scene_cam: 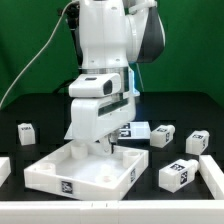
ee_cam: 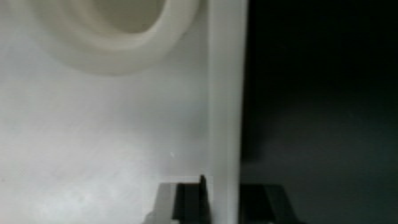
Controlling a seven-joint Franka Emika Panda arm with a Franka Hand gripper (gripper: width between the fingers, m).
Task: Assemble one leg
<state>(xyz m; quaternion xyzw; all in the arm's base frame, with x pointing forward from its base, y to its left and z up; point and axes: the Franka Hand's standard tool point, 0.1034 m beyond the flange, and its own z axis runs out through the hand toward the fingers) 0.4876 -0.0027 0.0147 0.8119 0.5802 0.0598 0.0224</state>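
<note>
The large white tray-like piece (scene_cam: 60, 172) lies at the front of the table. My gripper (scene_cam: 104, 149) reaches down at its far rim. In the wrist view my gripper (ee_cam: 221, 186) straddles the tray's upright wall (ee_cam: 224, 90), with one dark finger (ee_cam: 185, 202) inside and the other outside, both against the wall. A round corner hole (ee_cam: 111, 30) shows in the tray floor. Several legs, small white tagged blocks, lie loose on the black table: one at the exterior view's left (scene_cam: 27, 132), others at the right (scene_cam: 162, 134) (scene_cam: 197, 141) and one in front (scene_cam: 178, 174).
A flat tagged panel (scene_cam: 138, 131) lies just behind my hand. White pieces sit cut off at the left edge (scene_cam: 4, 168) and the right edge (scene_cam: 212, 178) of the exterior view. A green wall closes the back.
</note>
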